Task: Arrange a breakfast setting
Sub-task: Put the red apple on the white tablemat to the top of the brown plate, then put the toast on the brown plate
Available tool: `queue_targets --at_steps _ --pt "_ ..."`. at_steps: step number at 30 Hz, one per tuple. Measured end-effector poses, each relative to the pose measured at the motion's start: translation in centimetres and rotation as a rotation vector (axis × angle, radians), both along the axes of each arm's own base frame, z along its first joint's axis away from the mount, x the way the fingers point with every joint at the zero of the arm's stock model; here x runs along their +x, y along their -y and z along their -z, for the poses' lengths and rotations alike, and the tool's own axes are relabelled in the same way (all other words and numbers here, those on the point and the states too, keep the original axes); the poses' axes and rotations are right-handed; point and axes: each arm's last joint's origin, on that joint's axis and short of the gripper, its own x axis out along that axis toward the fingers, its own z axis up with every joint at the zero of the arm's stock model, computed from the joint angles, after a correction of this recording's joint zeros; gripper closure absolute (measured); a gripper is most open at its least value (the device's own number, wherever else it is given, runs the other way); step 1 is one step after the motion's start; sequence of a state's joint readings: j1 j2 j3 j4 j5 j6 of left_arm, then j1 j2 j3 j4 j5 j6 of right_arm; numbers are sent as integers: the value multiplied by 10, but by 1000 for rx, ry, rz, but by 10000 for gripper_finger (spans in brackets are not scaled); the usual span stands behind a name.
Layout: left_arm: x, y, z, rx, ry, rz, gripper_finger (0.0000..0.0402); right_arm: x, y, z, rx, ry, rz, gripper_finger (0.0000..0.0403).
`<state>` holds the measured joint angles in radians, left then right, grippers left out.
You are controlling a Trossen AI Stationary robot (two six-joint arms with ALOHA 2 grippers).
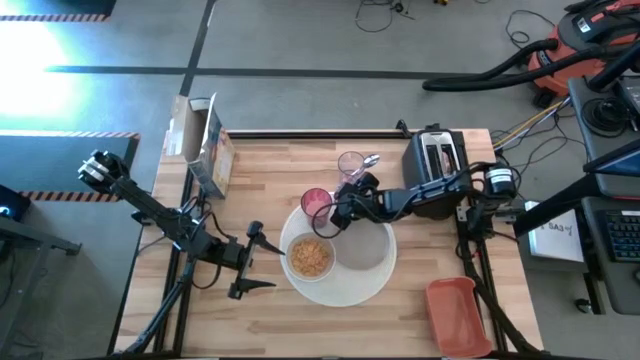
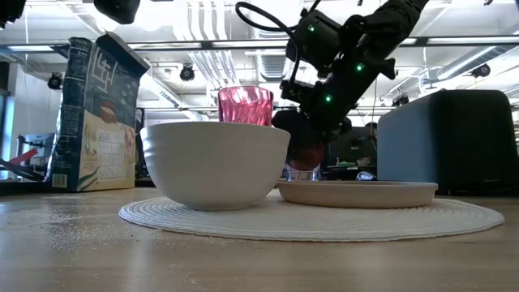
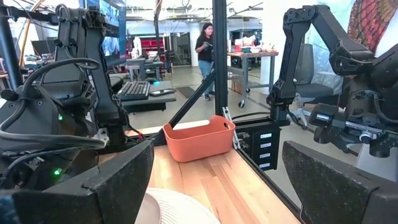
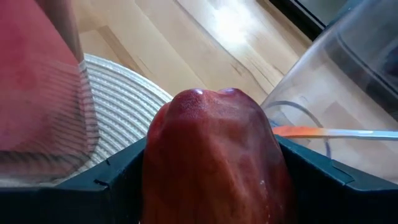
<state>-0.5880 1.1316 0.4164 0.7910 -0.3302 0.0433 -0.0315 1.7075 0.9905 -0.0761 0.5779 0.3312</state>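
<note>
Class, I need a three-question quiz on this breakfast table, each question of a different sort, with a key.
1. True or false: the right gripper holds a red fruit.
2. What lies in the bowl? A) cereal B) toast C) a spoon
3. Fill in: the bowl and the plate both sit on the ___.

Key:
1. True; the fruit fills the space between its fingers, beside the pink cup.
2. A.
3. Placemat.
The left gripper waits open, left of the placemat.
</note>
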Motion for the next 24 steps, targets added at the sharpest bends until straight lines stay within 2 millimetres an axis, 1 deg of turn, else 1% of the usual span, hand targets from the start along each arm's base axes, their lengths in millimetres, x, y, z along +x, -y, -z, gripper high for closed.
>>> queue_targets --at_steps 3,7,10,20,24 --pt "0 0 0 1 -1 0 64 0 0 -1 0 -4 -15 112" --pt "0 0 0 1 -1 0 64 0 0 0 57 -1 -54 112" --pt "0 0 0 1 -1 0 64 0 1 0 68 0 -61 108" --pt "0 0 0 1 -2 0 64 0 8 1 57 -22 -69 60" --pt "0 0 0 1 -2 0 64 -4 8 -2 58 -57 -77 52"
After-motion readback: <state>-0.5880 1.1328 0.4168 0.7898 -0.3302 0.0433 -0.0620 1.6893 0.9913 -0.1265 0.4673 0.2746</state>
